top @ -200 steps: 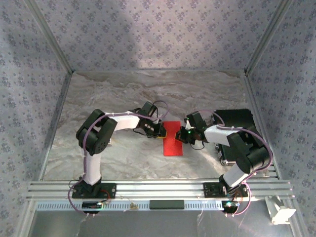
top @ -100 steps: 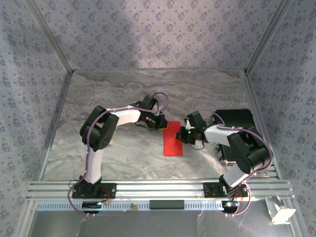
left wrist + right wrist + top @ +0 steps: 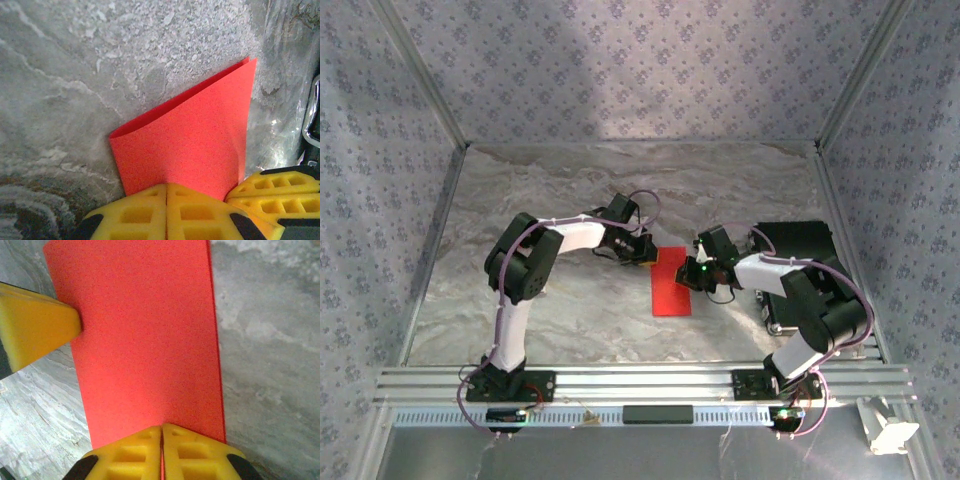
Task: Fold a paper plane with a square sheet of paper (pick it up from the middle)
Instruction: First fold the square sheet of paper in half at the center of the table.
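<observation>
While our left jaws stay pressed shut and our right jaws start to open, we hold the square sheet of paper point(image 3: 195, 135) from two sides. Our left gripper point(image 3: 166, 192) pinches it near the far left corner, and our right gripper point(image 3: 161, 437) is at its right long edge. The tip of a left finger point(image 3: 45, 327) touches the opposite edge.

From above, the sheet point(image 3: 670, 285) lies as a narrow red rectangle on the marble-patterned desk point(image 3: 570, 190) between the two arms. The left wrist view shows two layers at one corner and a slightly raised, rounded edge. We take this to mean the paper is folded in half, though that edge is not yet pressed flat.

We judge the task to be early. The centre fold looks done, but we see no pointed nose and no wing folds, so most of the plane is left to make.

A second ago our left gripper point(image 3: 645, 250) sat further down the left edge. It has since moved up toward the far corner, and the elbow has swung with it. The right gripper point(image 3: 692, 272) and the paper have kept their place.
</observation>
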You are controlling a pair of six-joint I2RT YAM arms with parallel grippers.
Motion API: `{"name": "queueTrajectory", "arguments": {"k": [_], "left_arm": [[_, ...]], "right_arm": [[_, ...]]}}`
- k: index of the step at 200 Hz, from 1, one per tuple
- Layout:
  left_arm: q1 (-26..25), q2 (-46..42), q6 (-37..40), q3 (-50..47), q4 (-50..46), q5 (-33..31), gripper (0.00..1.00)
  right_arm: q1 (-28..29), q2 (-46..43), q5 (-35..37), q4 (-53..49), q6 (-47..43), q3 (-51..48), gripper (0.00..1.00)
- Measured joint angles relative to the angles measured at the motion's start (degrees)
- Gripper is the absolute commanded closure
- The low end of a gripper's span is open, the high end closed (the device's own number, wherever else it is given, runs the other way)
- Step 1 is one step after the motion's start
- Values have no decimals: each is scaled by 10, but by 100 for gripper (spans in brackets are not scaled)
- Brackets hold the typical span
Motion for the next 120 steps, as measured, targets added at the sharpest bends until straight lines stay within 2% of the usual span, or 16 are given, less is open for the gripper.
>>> {"name": "queueTrajectory", "arguments": {"k": [14, 38, 76, 120], "left_arm": [[0, 0, 0, 1, -1, -3, 94], [0, 0, -2, 1, -1, -3, 93], [1, -7, -6, 2, -6, -12, 86], [2, -19, -7, 44, -22, -3, 84]], "right_arm": [[0, -19, 6, -17, -3, -1, 74], [-1, -81, 24, -52, -10, -4, 67], [-8, -165, 44, -91, -5, -34, 65], [-10, -174, 50, -123, 6, -58, 66]]}}
